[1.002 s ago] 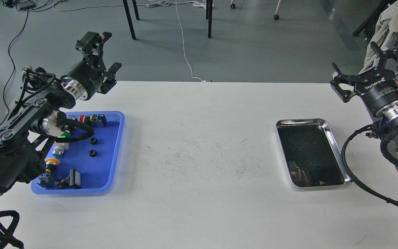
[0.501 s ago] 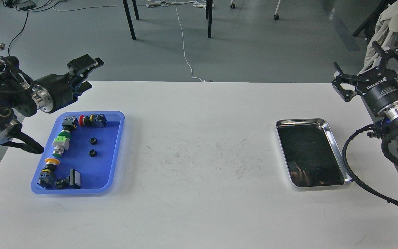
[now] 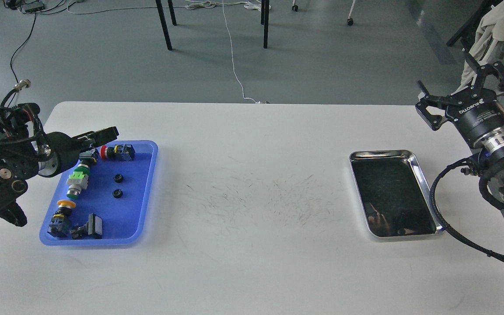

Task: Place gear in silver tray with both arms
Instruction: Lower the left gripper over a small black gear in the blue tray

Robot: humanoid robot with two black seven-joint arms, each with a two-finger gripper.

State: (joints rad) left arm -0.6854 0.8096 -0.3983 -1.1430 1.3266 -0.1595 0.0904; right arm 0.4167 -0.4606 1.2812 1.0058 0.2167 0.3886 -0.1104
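Two small black gears point(image 3: 118, 178) point(image 3: 117, 193) lie in the middle of a blue plastic tray point(image 3: 147, 192) at the table's left. My left gripper point(image 3: 103, 134) hovers low over that tray's far left corner, pointing right and seen edge-on, so its fingers cannot be told apart. It is a short way up-left of the gears and holds nothing that I can see. The silver tray point(image 3: 383, 152) sits at the right with nothing in it. My right gripper point(image 3: 464, 87) hangs open and holds nothing, beyond the silver tray's far right corner near the table edge.
The blue tray also holds several push-button switches: red point(image 3: 114, 152), green point(image 3: 77, 180), yellow point(image 3: 61, 212) and a black one point(image 3: 90, 227). A black cable point(image 3: 442, 218) from my right arm loops beside the silver tray. Chair legs and cords stand on the floor beyond the table.
My left arm has swung down and back to the left, and its gripper has dropped from above the table's far edge to just over the blue tray's corner. The right gripper shifted only slightly.
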